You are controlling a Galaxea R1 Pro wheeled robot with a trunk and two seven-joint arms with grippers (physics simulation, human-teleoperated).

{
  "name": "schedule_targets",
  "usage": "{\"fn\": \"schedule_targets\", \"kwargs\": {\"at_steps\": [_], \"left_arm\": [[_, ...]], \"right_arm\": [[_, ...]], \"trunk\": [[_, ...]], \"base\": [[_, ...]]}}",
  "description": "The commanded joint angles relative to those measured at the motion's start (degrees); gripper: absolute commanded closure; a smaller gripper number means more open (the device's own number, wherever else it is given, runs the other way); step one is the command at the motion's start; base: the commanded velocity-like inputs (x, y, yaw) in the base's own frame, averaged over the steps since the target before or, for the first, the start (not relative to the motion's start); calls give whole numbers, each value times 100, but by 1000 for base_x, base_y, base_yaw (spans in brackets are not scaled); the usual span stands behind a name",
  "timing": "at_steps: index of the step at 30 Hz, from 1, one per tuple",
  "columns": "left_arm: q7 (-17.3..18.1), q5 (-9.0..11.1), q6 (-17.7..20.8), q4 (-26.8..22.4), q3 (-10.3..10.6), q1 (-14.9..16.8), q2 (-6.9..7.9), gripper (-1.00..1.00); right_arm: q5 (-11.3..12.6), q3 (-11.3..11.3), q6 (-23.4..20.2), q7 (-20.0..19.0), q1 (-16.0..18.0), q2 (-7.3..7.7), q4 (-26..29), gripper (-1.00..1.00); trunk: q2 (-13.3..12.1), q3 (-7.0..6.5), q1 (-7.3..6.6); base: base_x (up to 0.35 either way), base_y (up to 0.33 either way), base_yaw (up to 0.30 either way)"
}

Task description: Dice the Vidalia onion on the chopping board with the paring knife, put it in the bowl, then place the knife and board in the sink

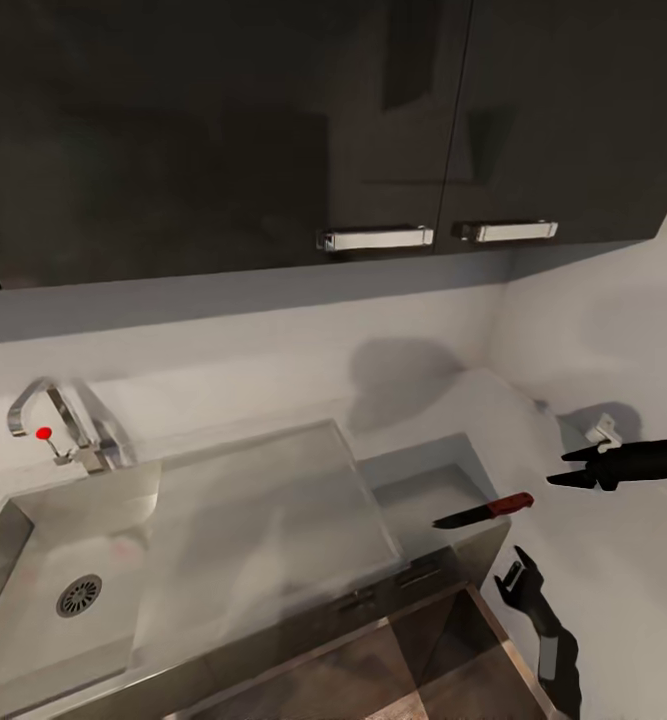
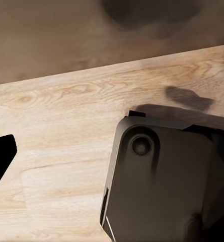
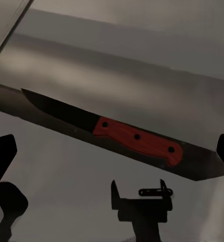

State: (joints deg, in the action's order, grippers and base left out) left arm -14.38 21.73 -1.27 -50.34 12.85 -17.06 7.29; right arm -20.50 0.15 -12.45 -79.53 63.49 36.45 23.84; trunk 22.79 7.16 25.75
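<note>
We're going for the paring knife (image 1: 485, 510) at the countertop's (image 1: 273, 500) right end near the front edge. Right gripper (image 1: 571, 468) hovers beside it, fingers spread, empty. Next: line up over the handle and close.

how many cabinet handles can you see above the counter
2. Both are silver bar handles on the dark upper cabinets: one near the middle door's lower edge, the other just to its right on the neighbouring door. More may lie outside the picture.
</note>
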Motion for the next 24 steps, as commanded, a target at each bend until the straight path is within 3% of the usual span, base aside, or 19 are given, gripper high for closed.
{"fn": "schedule_targets", "kwargs": {"at_steps": [1,18,24], "left_arm": [[-47,60,-13,-8,34,1,9,-100],[-47,60,-13,24,34,1,3,-100],[-47,54,-13,84,34,1,-7,-100]], "right_arm": [[-16,-2,-62,-22,7,1,7,-100],[21,-40,-145,168,14,-11,260,-100],[27,-41,-233,183,14,-83,469,-100]], "trunk": [[13,21,4],[13,182,4],[13,239,4]], "base": [[0,0,0],[0,0,0],[0,0,0]]}}
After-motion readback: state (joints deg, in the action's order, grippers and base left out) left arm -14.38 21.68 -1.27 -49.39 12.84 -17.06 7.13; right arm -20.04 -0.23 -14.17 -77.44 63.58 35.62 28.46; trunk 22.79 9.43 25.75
